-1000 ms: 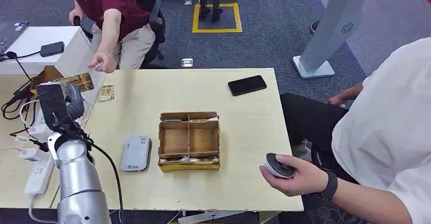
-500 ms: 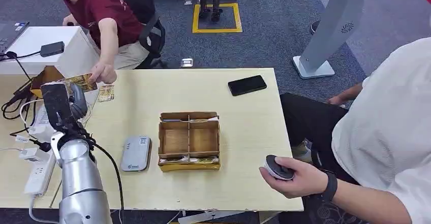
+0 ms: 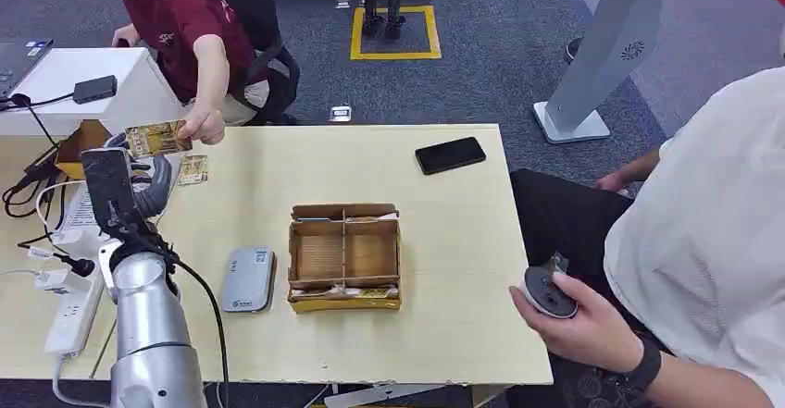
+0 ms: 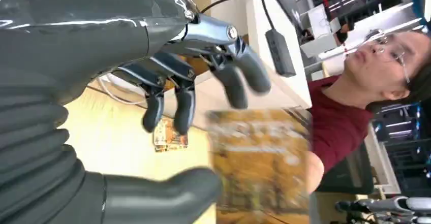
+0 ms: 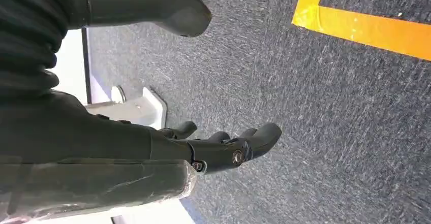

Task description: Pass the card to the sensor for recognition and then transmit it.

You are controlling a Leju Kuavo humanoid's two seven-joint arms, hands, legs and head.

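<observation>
A divided box (image 3: pixel 344 257) is set near the middle of the surface (image 3: pixel 444 232). A flat reader (image 3: pixel 247 279) lies just left of it. A phone (image 3: pixel 450 154) is placed toward the far right edge. A small card (image 3: pixel 193 169) lies at the far left. Above that corner, a larger card (image 3: pixel 155 138) is held by a person's hand (image 3: pixel 205 129), just beyond the raised left robot hand (image 3: pixel 137 181). A power strip (image 3: pixel 72 311) lies left of the arm.

Left robot hand (image 4: pixel 167 107) fingers spread; blurred card (image 4: pixel 259 165) beyond, apart.
</observation>
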